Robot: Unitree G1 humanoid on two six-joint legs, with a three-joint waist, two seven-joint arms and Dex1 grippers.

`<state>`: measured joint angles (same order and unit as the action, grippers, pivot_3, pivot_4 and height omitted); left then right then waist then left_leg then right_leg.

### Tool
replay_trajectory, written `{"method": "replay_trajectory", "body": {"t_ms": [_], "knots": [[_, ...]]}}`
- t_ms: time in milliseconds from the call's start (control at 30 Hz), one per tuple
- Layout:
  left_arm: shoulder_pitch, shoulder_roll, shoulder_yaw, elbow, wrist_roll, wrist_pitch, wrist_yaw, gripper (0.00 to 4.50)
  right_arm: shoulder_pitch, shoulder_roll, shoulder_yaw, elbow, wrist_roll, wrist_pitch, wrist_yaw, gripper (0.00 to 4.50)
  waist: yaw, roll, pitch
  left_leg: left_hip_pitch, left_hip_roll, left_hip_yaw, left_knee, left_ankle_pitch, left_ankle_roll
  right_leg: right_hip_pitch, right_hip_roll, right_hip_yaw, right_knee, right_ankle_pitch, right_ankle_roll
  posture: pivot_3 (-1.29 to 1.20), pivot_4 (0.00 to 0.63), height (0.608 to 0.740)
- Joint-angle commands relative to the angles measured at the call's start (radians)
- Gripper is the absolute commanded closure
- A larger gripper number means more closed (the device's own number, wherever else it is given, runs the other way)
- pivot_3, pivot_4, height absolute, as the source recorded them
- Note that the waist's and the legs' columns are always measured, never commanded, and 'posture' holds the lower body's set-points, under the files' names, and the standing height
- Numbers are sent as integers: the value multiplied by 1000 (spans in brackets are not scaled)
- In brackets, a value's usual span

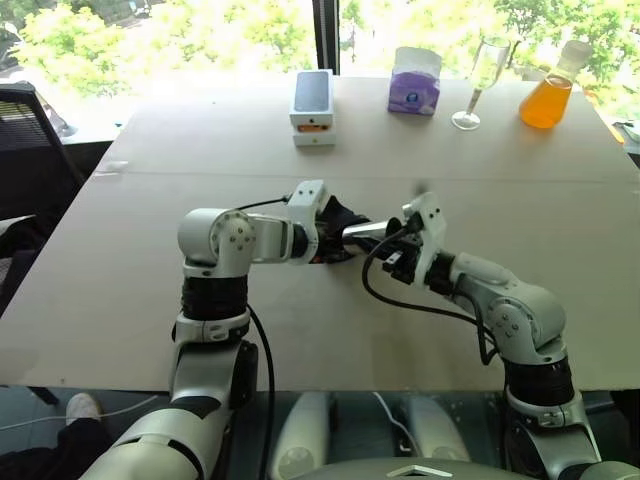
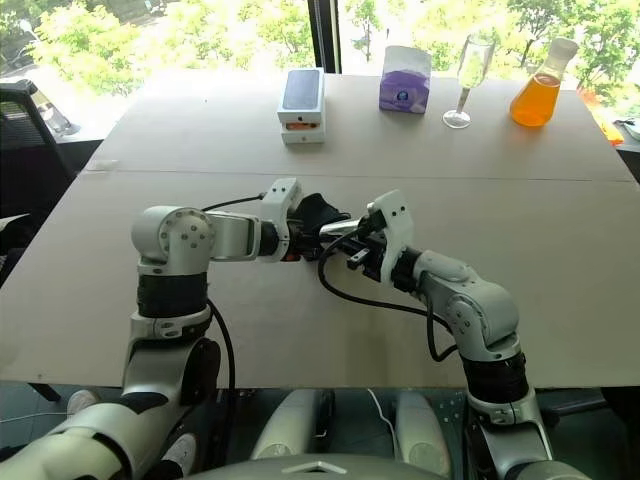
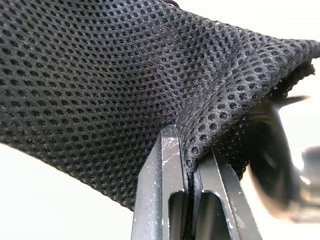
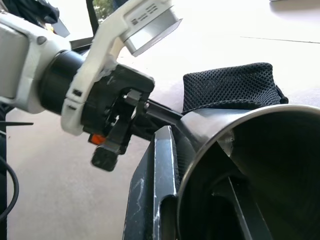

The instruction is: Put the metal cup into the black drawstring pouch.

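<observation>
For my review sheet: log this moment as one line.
left gripper: shut on black drawstring pouch | right gripper: shut on metal cup | cup at pouch, not yet inside

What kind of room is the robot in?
Probably an office or lab room upstairs: a big plain table stands by a window with treetops outside, and a tissue box and a black chair are nearby.

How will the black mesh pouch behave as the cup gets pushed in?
Likely floppy: the black drawstring pouch sags and folds around the left pincer. Its mouth probably won't stay open unaided. The metal cup looks rigid and smooth, so it may slip.
</observation>
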<state>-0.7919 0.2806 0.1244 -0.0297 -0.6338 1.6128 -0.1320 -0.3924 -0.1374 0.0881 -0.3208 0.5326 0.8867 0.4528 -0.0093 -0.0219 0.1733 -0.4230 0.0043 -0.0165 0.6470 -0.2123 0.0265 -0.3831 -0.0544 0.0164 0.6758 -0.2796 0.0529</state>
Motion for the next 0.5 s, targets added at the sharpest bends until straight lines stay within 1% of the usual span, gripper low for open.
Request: {"method": "replay_trajectory", "body": {"t_ms": [33, 233, 333, 433, 500], "knots": [[-26, 19, -7, -22, -84, 2, 37, 4500, 6, 39, -12, 33, 3, -63, -14, 4427, -2, 0, 0, 0, 0, 0, 0, -1, 1, 0, 0, 0, 0, 0, 0, 0, 150, 740], [-35, 35, -16, -21, -173, 2, 101, 4500, 19, 37, 62, 94, -87, -152, -19, 4427, -4, 0, 0, -1, 0, 1, 0, -1, 1, -3, 0, 2, 1, 0, 0, 0, 150, 740], [-44, 42, -27, -24, -206, 2, 125, 4500, 18, 56, 71, 121, -109, -193, -31, 4427, -4, 0, 0, -2, 0, 2, 0, 1, -1, -5, 0, 2, 2, 0, 0, 0, 150, 740], [-66, 51, -38, -31, -237, 2, 144, 4500, 24, 60, 106, 153, -149, -255, -18, 4427, -4, 0, 0, -4, 0, 2, 0, 1, -2, -6, 0, 2, 2, 0, 0, 0, 150, 740], [-91, 58, -48, -34, -253, 2, 154, 4500, 33, 90, 107, 179, -137, -313, 9, 4427, -4, 0, 0, -8, 0, 3, 0, 1, -2, -10, 0, 3, 3, 0, 0, 0, 150, 740]]}}
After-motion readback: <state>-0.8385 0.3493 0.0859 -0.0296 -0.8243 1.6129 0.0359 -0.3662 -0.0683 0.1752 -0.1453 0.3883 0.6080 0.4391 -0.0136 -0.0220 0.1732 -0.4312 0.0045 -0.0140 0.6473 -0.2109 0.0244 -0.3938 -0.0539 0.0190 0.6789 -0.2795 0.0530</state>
